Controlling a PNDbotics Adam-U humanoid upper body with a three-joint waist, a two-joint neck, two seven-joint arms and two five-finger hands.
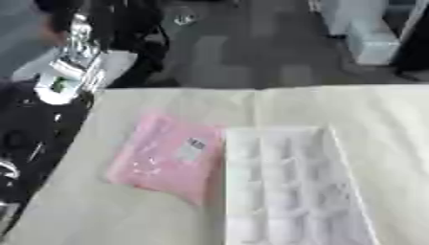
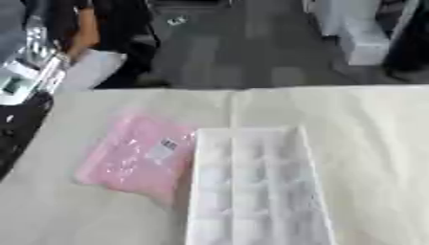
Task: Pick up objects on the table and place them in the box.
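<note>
A: Anything in the white box yet?
B: It looks empty. The pink packet lies touching it at nine o'clock. Only the left hand shows, so the right one's fingers cannot be told.

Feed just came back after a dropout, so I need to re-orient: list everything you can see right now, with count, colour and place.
Table: one, cream cover, fills the lower part of the view.
Pink packet: one, pink with a small white label, flat on the table's left half, right edge beside the tray.
Compartment tray: one, white, divided into cells, centre of the table running to the near edge.
White cabinet: one, on the floor, far right.
Robot's hands: only the left one shows, silver, at the upper left in both views.
</note>
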